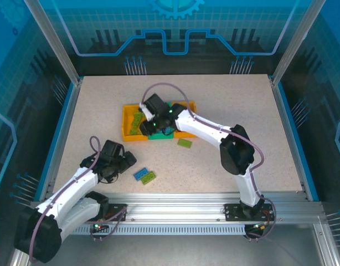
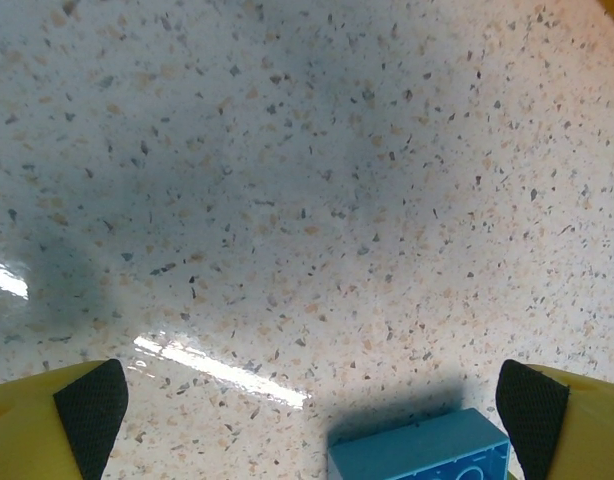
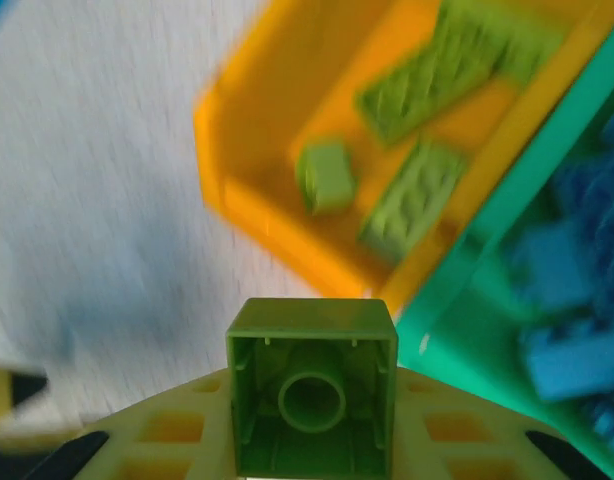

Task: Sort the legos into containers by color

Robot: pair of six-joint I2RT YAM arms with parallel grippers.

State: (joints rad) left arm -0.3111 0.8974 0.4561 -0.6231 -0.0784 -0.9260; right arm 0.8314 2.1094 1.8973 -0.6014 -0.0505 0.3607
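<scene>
Right gripper [image 3: 312,450] clamped on lime-green square plastic brick [image 3: 312,385]. Left gripper [image 2: 312,408] wide open, light-blue plastic brick [image 2: 419,448] on the table nearby.

Two arms: the left arm [image 1: 76,185] and the right arm [image 1: 206,128]. Three bins in one row: a yellow bin [image 1: 127,124], a green bin [image 1: 159,136] and an orange bin [image 1: 190,106]. Three bricks lie loose on the table [image 1: 242,111]: one blue brick [image 1: 140,173] and two green, the nearer green brick [image 1: 149,177] and the farther green brick [image 1: 184,142]. The right wrist view gives four green bricks [image 3: 325,175] inside the yellow bin and one more, the held brick [image 3: 312,400], in the right jaws. That makes seven green. Blue bricks [image 3: 567,365] in the green bin number at least three; blur prevents a firmer count.
</scene>
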